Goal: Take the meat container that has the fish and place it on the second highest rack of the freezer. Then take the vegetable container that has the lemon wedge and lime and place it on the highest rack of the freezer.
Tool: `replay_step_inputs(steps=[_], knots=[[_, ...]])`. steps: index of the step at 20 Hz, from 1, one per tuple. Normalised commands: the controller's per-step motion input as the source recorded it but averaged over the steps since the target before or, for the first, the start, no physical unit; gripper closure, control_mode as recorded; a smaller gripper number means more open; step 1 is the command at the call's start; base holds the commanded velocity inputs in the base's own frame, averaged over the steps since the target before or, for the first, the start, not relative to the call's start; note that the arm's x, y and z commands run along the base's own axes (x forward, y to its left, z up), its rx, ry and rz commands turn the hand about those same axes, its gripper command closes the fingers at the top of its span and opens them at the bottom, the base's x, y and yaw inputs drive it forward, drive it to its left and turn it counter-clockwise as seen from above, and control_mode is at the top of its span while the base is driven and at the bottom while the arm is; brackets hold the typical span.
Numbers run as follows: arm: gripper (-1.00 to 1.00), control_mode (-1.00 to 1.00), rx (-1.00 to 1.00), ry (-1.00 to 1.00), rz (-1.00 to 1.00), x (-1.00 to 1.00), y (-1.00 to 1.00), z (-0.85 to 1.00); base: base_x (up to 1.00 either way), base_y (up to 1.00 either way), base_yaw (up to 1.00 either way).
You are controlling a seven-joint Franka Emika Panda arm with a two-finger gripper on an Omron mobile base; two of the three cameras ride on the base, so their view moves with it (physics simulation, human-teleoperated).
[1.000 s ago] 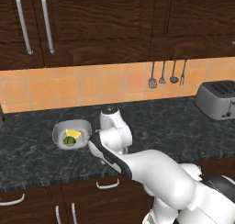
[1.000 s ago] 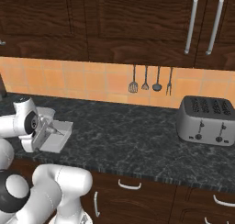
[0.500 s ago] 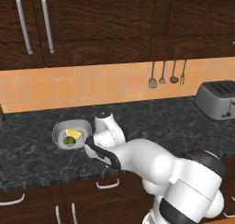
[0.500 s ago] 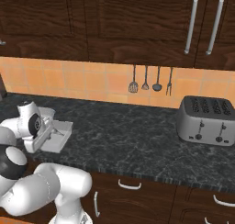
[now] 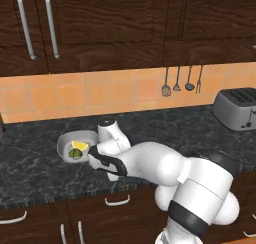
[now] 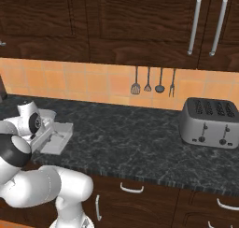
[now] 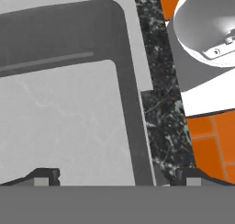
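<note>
We hold the two-finger gripper (image 7: 114, 176) with jaws apart, empty, above the shallow grey rectangular container (image 7: 69, 122). It sits on the dark speckled counter (image 6: 140, 138) — at 3 o'clock of the round grey lemon-and-lime container (image 5: 75, 144). We judge it light, rigid and slippery; grip its rim wall.

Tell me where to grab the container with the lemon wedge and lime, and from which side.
Pinch the container's thin upright rim from above, on the side nearest the hand, one finger inside and one outside. The container sits flat, is shallow, and looks too wide to span, so the rim is probably the only graspable edge. The open hand hangs astride the rectangular container's rim.
</note>
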Motion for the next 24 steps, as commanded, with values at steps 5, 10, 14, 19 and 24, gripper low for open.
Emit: replay_step_inputs(steps=[5, 10, 14, 19, 24], knots=[[1.00, -1.00, 0.00, 0.00, 0.00, -0.39, -0.24, -0.41, 0.00, 0.00, 0.00], [1.00, -1.00, 0.00, 0.00, 0.00, -0.13, -0.35, -0.23, 0.00, 0.00, 0.00], [1.00, -1.00, 0.00, 0.00, 0.00, 0.00, -0.10, -0.03, 0.00, 0.00, 0.00], [1.00, -1.00, 0.04, 0.00, 0.01, 0.00, -0.22, 0.65, 0.00, 0.00, 0.00], [1.00, -1.00, 0.10, 0.00, 0.12, -0.02, -0.50, 0.99, 0.00, 0.00, 0.00]])
